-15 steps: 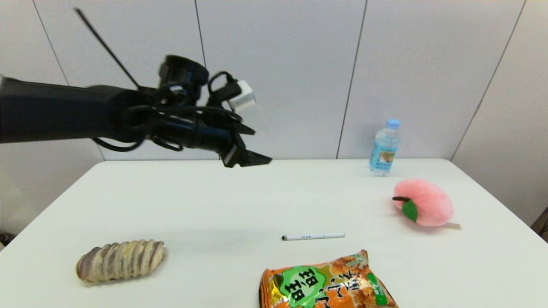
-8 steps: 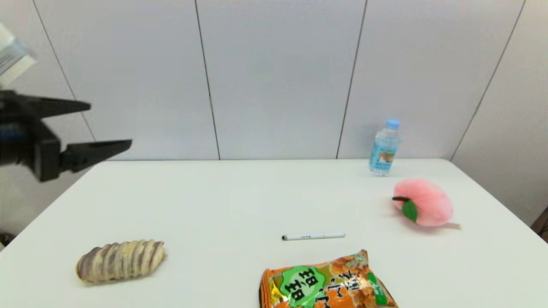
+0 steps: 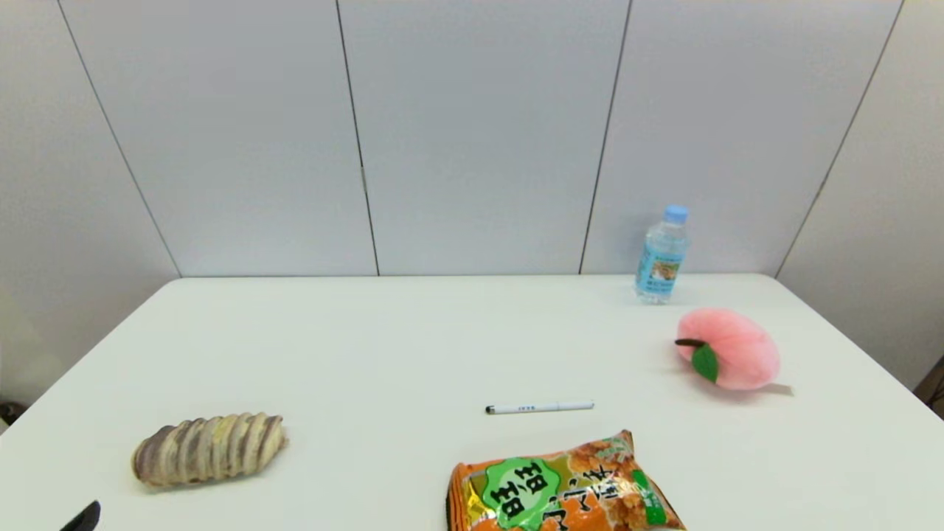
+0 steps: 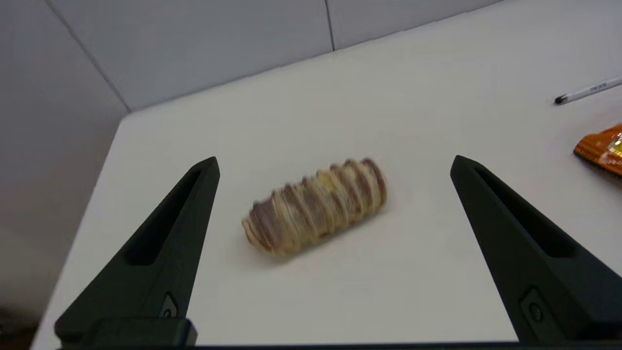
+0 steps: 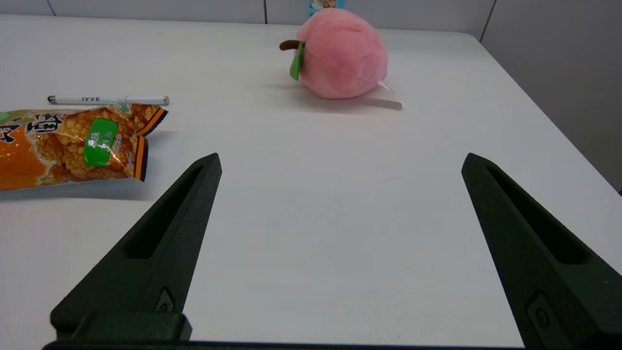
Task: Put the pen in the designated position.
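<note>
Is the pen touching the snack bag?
Apart. In the head view a strip of bare white table shows between the pen and the top edge of the snack bag.

Plain white rectangular table (image 3: 354,346) with rounded far corners — set against a pale grey panelled wall (image 3: 479,133) divided by thin dark seams. Lighting is even, diffuse — shadows are soft.

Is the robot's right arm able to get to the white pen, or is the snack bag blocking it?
Probably yes. The right end effector is open and empty, and the pen lies flat just behind the orange snack bag, apart from it. Reaching from above looks clear.
</note>
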`<state>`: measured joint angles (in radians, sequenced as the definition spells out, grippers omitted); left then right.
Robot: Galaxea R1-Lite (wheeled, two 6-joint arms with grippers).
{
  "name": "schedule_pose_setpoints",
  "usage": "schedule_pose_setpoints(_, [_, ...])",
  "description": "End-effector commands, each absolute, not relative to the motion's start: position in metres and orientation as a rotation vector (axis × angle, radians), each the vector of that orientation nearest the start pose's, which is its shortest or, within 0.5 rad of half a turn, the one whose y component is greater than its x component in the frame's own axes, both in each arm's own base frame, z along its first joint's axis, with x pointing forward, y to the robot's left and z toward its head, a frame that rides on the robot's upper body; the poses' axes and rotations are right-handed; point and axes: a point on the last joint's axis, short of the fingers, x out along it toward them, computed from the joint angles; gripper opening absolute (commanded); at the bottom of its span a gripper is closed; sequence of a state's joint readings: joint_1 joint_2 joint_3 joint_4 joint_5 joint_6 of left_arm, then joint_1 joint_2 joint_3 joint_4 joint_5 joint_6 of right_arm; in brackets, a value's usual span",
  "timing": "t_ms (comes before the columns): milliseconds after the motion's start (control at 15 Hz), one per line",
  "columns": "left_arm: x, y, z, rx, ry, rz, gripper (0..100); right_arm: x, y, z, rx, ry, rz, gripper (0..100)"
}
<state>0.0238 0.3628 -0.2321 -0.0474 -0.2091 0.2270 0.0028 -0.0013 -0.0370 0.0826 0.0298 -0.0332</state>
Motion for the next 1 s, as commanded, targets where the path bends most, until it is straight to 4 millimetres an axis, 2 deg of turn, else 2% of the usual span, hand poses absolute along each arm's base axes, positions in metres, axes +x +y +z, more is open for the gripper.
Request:
schedule_pose_setpoints(67, [-0.014, -0.003, 0.092, 0.112, 0.05, -0.118, 100, -0.026, 0.001, 0.077, -0.033, 0.045, 0.035, 100])
schedule_pose_setpoints(333, [-0.023, -0.001, 0.075, 0.086, 0.007, -0.023, 100, -0.026, 0.001, 0.077, -0.033, 0.045, 0.035, 100])
schedule_pose_setpoints(1000, [-0.023, -0.001, 0.075, 0.037, -0.003, -0.023, 100, -0.026, 0.001, 0.077, -0.033, 0.045, 0.035, 100])
